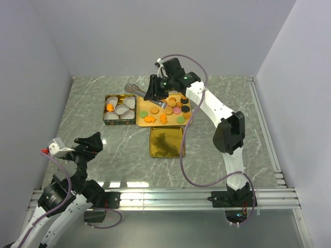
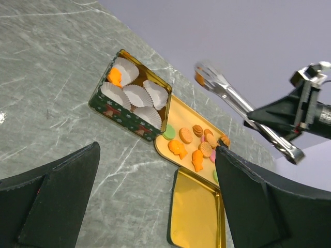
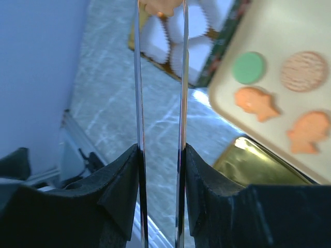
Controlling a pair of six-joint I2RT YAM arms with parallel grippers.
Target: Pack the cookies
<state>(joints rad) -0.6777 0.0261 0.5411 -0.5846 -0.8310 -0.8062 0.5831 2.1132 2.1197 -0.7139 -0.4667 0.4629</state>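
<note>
- The marble table lies open left of the tin and right of the tray.
- Tin and tray stand side by side, touching, and the gold lid lies just in front of the tray.
- The right gripper is clamped on tongs, raised near the tin's far edge. Their tips pinch an orange cookie.
- Most cookies lie on the tray. One orange one sits among the paper cups in the tin.
- The left gripper, fingers wide apart and holding nothing, hangs well apart from the tin.
- Pale walls close off three sides.
</note>
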